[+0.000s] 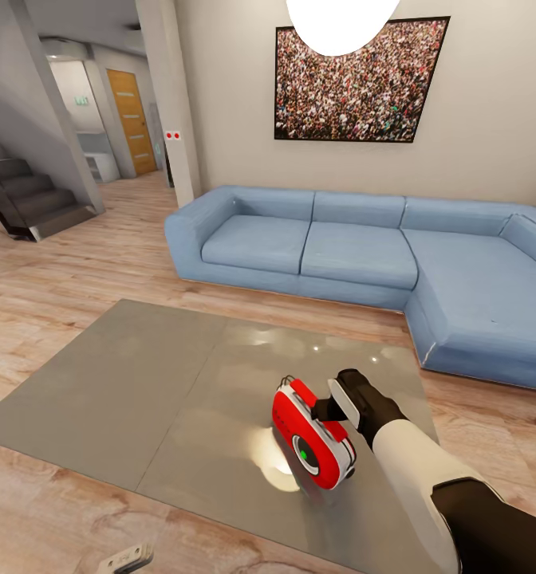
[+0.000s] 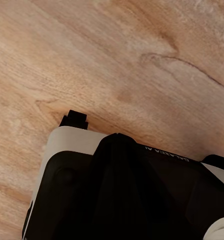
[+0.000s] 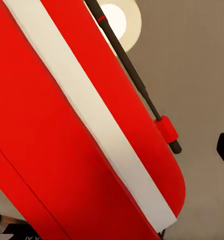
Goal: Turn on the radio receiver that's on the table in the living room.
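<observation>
Radio receiver [image 1: 313,434] is held tilted near-right above the table [image 1: 124,383], my right gripper [image 1: 332,408] touching its right side, jaw state I can't tell; looks light, rigid, slick plastic that'll slide, so I'd press gently, not grab the thin handle [image 3: 134,80].

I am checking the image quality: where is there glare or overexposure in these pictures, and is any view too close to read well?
Head view: the lamp at the top edge is blown out to pure white, and the glossy table carries a bright reflection beside the radio receiver. Right wrist view: the radio is so close that it is cropped, with a pale glare spot on the tabletop behind it.
</observation>
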Controlling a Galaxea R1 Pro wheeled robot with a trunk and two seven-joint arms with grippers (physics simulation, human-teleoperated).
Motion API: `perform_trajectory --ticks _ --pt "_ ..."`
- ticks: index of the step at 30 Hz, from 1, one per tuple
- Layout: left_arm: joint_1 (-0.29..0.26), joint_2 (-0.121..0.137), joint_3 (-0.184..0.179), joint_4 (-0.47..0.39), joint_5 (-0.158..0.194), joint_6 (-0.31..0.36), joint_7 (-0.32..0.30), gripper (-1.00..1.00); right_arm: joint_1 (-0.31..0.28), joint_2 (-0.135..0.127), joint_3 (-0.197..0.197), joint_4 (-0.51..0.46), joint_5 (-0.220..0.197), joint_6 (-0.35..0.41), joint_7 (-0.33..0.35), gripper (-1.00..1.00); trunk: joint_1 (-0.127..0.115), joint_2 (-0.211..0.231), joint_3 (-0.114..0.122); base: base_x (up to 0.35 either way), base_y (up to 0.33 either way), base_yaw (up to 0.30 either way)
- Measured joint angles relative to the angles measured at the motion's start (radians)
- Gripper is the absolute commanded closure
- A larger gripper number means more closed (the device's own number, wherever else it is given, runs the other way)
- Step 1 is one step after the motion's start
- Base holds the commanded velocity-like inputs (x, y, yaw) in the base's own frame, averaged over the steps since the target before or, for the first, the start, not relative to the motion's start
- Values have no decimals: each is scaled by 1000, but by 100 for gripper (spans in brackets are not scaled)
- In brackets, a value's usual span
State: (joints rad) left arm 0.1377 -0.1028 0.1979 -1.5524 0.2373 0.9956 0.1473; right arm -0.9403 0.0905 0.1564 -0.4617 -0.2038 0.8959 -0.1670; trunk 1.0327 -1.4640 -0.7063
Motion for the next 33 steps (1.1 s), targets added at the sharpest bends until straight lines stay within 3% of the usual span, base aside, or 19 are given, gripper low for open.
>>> perform_trajectory --ticks 23,33 --pt "0 0 0 0 0 0 0 100 0 0 0 0 0 0 0 -100 0 0 0 0 0 0" --pt "-1 0 0 0 0 0 0 100 0 0 0 0 0 1 -1 -100 -38 70 31 0 0 0"
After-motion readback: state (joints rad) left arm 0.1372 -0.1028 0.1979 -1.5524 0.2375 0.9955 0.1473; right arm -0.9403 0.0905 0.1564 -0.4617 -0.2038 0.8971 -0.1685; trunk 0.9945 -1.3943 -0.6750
